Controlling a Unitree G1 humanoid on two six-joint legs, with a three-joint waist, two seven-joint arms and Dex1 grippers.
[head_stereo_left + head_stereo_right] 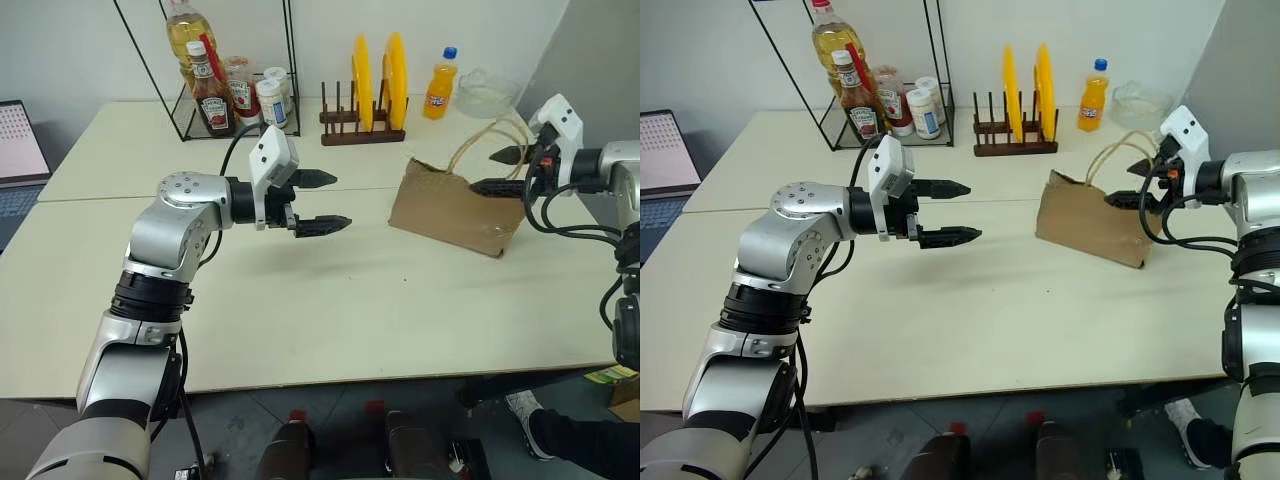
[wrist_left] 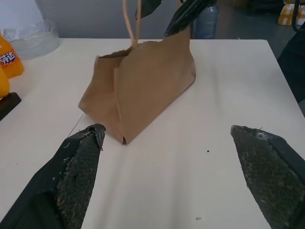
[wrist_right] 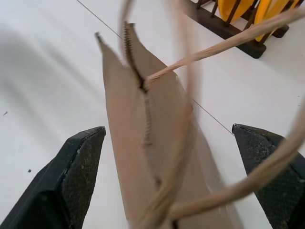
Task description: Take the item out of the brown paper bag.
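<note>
- The right gripper [image 1: 505,170] is spread wide, grasping nothing, at the top edge of the brown paper bag [image 1: 450,208], by its cord handles [image 1: 480,140].
- The left gripper [image 1: 328,203] gapes wide and empty over the table [image 1: 330,300], at the bag's nine o'clock, well apart.
- The item is in plain sight.

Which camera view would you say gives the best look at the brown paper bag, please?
The left wrist view: the whole brown paper bag stands there on the table, side fold and front face plain. The two eye views show it whole but smaller, near the right gripper. The right wrist view shows its serrated top edge and cord handles.
</note>
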